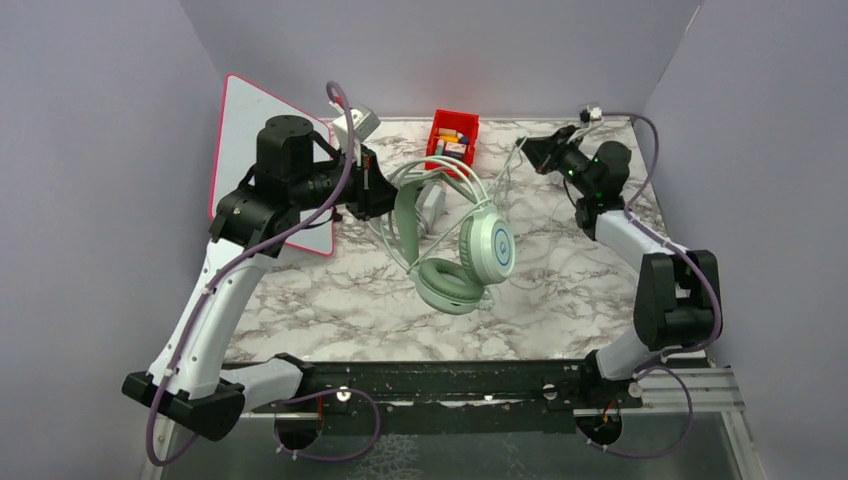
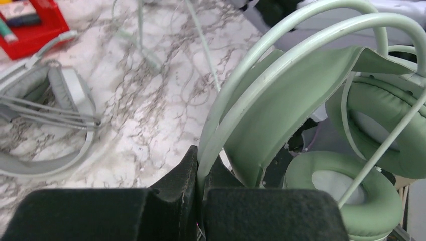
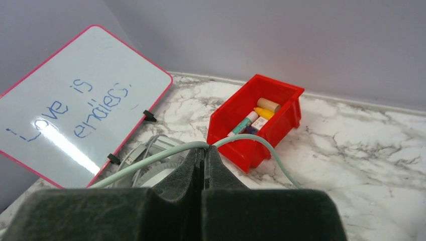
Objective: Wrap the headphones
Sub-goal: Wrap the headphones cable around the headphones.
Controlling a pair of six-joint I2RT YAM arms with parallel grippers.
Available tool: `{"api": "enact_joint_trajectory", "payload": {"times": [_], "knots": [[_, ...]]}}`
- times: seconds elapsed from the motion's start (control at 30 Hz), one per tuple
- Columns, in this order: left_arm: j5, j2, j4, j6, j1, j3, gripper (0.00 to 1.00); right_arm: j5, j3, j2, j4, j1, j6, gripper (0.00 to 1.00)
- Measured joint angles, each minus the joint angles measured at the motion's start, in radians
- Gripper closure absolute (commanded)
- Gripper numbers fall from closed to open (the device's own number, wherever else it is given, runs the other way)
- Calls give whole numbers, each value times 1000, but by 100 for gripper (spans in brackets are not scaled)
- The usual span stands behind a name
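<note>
I'm counting two robot arms, the left arm (image 1: 215, 300) and the right arm (image 1: 640, 235); two headsets showing clearly, one mint-green headset (image 1: 490, 248) and one grey-white headset (image 2: 70, 95); one red bin (image 3: 279, 128) holding roughly four markers (image 3: 246, 123); one pink-edged whiteboard (image 3: 100, 65).

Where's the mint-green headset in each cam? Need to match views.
Top external: mint-green headset at centre, headband pinched by the left gripper.
Left wrist: the headset fills the right half, headband wire in the gripper.
Right wrist: headset not in it; only a pale green cable, likely its own, in the right gripper.
Shared landmark: red bin.
</note>
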Motion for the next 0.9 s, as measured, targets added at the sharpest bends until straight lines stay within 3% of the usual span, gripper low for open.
{"api": "enact_joint_trajectory", "payload": {"times": [0.2, 0.6, 0.77, 0.9], "knots": [[-119, 49, -80, 68, -2, -60, 100, -44, 158, -84, -265, -23, -116, 100], [-521, 140, -140, 113, -8, -94, 100, -166, 587, -85, -981, -22, -307, 100], [-666, 208, -123, 114, -20, -93, 100, -256, 683, -80, -1149, -16, -315, 100], [-698, 250, -100, 120, -33, -90, 100, -279, 772, -45, -1260, 0, -320, 100]]}}
